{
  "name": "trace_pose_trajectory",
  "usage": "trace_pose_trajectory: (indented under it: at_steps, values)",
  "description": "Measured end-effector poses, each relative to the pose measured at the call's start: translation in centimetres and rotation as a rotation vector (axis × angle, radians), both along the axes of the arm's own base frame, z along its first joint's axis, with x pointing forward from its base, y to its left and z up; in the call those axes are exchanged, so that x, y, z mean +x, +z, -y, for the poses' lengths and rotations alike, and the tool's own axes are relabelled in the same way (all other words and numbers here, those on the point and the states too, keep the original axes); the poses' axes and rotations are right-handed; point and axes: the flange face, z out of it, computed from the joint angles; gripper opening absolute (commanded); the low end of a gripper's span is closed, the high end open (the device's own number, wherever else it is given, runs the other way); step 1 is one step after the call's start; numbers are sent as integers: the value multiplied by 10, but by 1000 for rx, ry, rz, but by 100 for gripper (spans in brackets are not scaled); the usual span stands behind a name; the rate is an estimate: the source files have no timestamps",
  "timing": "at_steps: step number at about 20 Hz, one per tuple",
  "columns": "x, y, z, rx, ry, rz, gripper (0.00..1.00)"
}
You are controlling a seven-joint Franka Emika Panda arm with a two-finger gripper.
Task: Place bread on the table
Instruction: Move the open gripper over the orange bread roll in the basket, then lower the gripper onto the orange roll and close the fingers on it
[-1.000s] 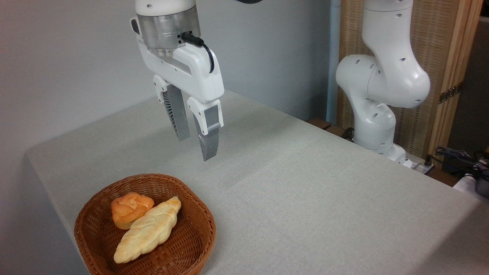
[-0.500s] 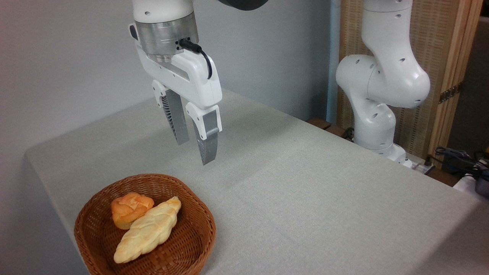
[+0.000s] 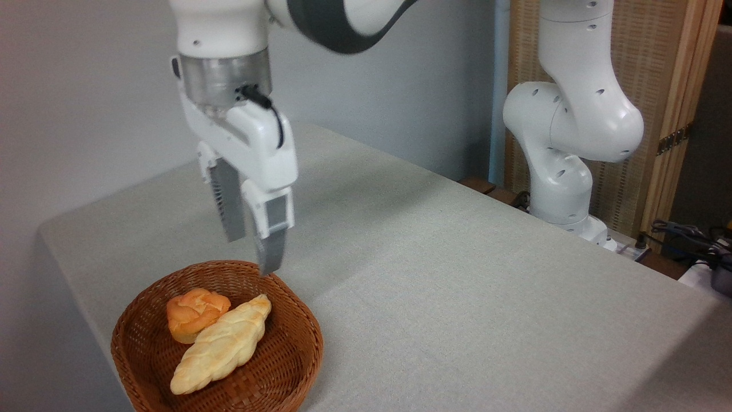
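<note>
at the lower left of the frame the basket [image 3: 137, 349] sits on the table [image 3: 457, 286], and the bread [image 3: 194, 313] lies inside it toward the back left, touching the braided loaf [image 3: 220, 348] that leans against its right side. the bun is nearly round, so it has little of a long axis; its widest span seems to run left to right, and the knotted top faces up and a bit toward the upper right, though the folds are too soft here to be sure.

just right of the bun and above the basket's far rim hangs the gripper [image 3: 251, 252], fingers apart and holding nothing, tips pointing down. to take the bun well, it likely should shift left and toward the camera until it is centred over the bun, then come down with one finger clear of the loaf, so the loaf is not pinched or dragged along.
</note>
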Motion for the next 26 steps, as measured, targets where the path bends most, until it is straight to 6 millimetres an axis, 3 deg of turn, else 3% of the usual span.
trace_pose_trajectory:
  at_steps: [3,9,11,14,17,20,26]
  values:
    - [22,-30,28,-20,-11,36,100]
    - [48,-109,103,-59,-14,36,100]
    - [53,-127,115,-62,-27,40,100]
    - [55,-132,113,-41,-36,43,99]
    - [55,-132,112,-12,-51,49,64]
    - [56,-133,112,11,-63,53,45]
    - [55,-134,113,15,-70,52,32]
